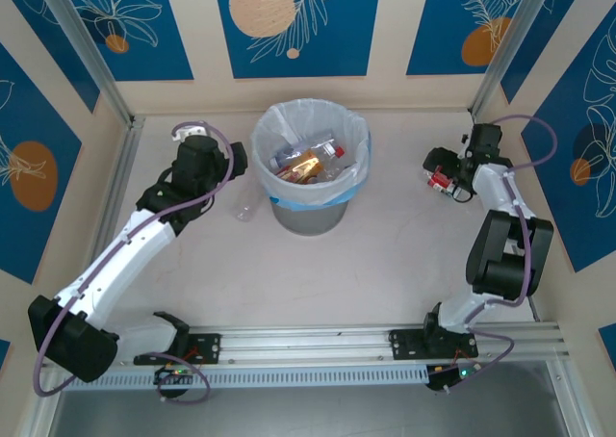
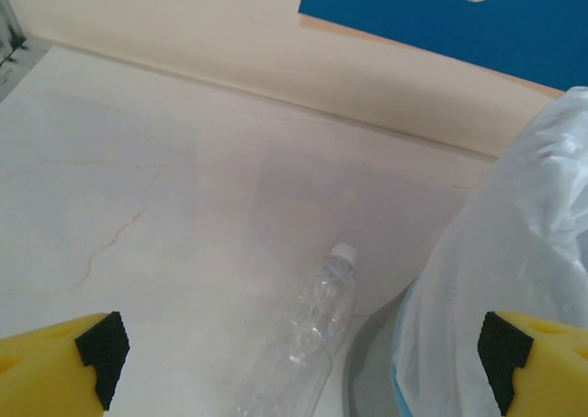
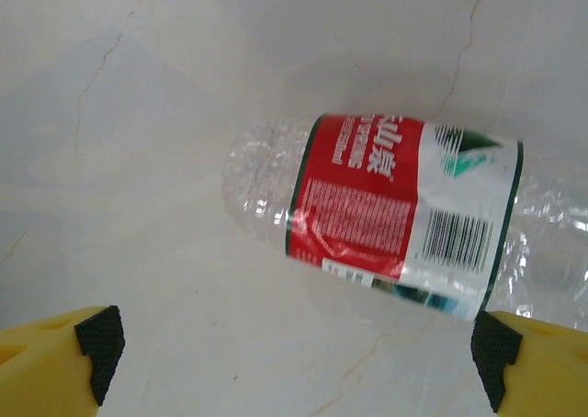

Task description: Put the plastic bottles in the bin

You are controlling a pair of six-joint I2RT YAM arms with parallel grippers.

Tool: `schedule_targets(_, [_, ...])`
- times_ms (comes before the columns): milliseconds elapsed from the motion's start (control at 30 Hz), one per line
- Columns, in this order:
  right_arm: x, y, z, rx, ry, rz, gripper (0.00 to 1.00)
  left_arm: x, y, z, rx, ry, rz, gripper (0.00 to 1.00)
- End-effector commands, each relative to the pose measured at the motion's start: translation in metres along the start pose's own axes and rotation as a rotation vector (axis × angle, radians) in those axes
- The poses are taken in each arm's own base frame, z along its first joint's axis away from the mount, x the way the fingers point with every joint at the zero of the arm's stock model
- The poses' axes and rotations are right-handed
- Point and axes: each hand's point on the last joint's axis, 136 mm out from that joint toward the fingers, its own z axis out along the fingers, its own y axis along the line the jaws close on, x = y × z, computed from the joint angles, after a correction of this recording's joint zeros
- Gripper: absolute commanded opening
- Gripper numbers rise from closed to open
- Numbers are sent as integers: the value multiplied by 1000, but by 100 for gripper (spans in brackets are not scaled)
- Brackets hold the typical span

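The grey bin [image 1: 310, 216], lined with a white bag [image 2: 524, 252], stands at the middle back of the table with several plastic bottles [image 1: 310, 161] inside it. A clear unlabelled bottle [image 1: 245, 207] with a white cap [image 2: 343, 251] lies on the table against the bin's left side. My left gripper [image 1: 231, 167] hovers over this bottle [image 2: 312, 330], open [image 2: 301, 357], one pad [image 2: 101, 351] on each side. At the right, a red-labelled bottle [image 1: 441, 181] lies on its side. My right gripper [image 1: 438, 170] hangs open [image 3: 299, 348] above that bottle [image 3: 395, 206], not touching it.
The back wall [image 2: 276, 59] runs close behind the bin. A metal frame post [image 1: 106, 81] stands at the left rear corner and another [image 1: 505, 42] at the right rear. The rail [image 1: 308, 346] carrying both arm bases spans the near edge.
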Motion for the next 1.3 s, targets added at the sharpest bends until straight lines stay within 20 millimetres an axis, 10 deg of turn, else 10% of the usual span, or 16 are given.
schedule_targets(0, [-11,0,10,-47,34,-78,100,4,16,-7,-38,7,-36,99])
schedule_targets(233, [-43,-15,45,-70,87,-96,100,7,28,-7,-71,5,-47,99])
schedule_targets(633, [-25,-21,76,-112,270,-15,100,15,31,-1,-68,34,-73,99])
schedule_targets(1267, [8,6,49,-209,271,114,99,20,38,-9,-58,24,-69,99])
